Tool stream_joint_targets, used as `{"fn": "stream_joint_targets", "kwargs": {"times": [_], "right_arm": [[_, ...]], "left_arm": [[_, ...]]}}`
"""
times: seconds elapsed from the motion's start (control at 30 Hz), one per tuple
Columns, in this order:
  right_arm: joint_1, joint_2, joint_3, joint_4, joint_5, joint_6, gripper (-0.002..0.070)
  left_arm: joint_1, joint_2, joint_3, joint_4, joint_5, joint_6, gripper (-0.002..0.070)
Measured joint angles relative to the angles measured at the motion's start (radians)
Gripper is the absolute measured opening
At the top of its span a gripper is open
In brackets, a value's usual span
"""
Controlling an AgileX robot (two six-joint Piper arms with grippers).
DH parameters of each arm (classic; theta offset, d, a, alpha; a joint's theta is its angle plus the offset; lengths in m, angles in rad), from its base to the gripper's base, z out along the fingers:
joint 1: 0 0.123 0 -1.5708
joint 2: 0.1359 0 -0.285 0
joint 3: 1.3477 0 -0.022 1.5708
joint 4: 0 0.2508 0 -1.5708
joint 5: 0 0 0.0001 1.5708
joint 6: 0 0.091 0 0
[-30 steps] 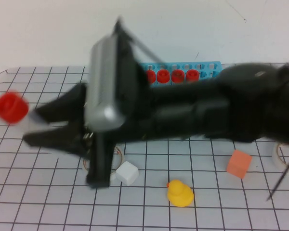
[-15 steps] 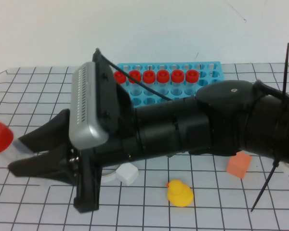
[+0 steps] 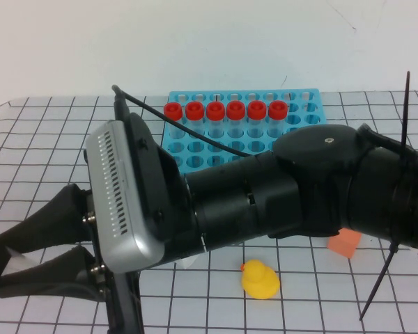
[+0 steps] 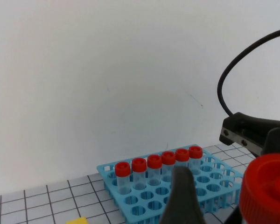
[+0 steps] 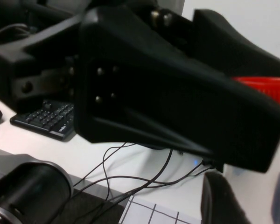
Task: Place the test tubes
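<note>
Your right gripper (image 3: pixel 3 268) reaches across the counter (image 3: pixel 42 139) to the robot's far left, high and well clear of the rack (image 3: pixel 303 104). Its jaws are clamped on a tube (image 3: pixel 14 259), which lies roughly level between them and points out past the left edge of the high view. That is likely a handover spot: the tube is held sideways out there so the two arms can meet without bumping the rack.

Your left gripper (image 4: pixel 184 203) is out of the high view and sits just beside the tube's cap (image 4: pixel 266 186). You cannot tell from here whether it is open or closed, so check that it is off the tube before you move.

The tube has a pale, clear body and a ridged red screw cap. It matches the six tubes (image 3: pixel 226 110) standing upright in a row in the rack. Holes at the right end of that row look free, and the tube must be turned upright to go in.
</note>
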Motion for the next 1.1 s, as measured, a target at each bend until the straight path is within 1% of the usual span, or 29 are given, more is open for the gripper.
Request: {"fn": "stream_joint_targets", "kwargs": {"times": [0.07, 0.17, 0.23, 0.3, 0.73, 0.83, 0.9, 0.97, 1.0, 1.03, 1.1], "right_arm": [[0.000, 0.000, 0.000, 0.000, 0.000, -0.004, 0.0235], [0.000, 0.000, 0.000, 0.000, -0.002, -0.006, 0.0235], [0.000, 0.000, 0.000, 0.000, -0.015, -0.006, 0.0235], [0.002, 0.000, 0.000, 0.000, -0.025, -0.006, 0.0235], [0.006, 0.011, -0.002, 0.009, -0.029, -0.012, 0.0235], [0.006, 0.011, -0.002, 0.009, -0.025, 0.026, 0.0242], [0.006, 0.011, -0.002, 0.009, -0.032, 0.050, 0.0300], [0.006, 0.011, -0.002, 0.009, -0.053, 0.060, 0.0412], [0.006, 0.012, -0.002, 0.009, -0.073, 0.060, 0.0505], [0.006, 0.012, -0.002, 0.009, -0.090, 0.060, 0.0531], [-0.003, 0.003, -0.002, -0.007, -0.113, 0.065, 0.0559]], "left_arm": [[0.000, 0.007, 0.000, -0.020, 0.003, 0.000, 0.0457], [0.000, 0.009, 0.000, -0.034, 0.005, 0.004, 0.0412], [0.000, 0.009, 0.000, -0.037, 0.014, 0.009, 0.0348], [0.000, 0.009, 0.000, -0.041, 0.021, 0.022, 0.0269], [0.000, 0.009, 0.000, -0.040, 0.023, 0.053, 0.0269], [0.000, 0.009, 0.000, -0.040, 0.023, 0.056, 0.0269], [0.000, 0.009, 0.000, -0.040, 0.021, 0.060, 0.0269], [0.000, 0.009, 0.000, -0.040, -0.001, 0.063, 0.0269], [0.000, 0.009, 0.000, -0.040, -0.022, 0.067, 0.0269], [0.000, 0.009, 0.000, -0.040, -0.031, 0.070, 0.0269], [0.000, 0.009, 0.000, -0.052, -0.050, 0.073, 0.0269]]}}
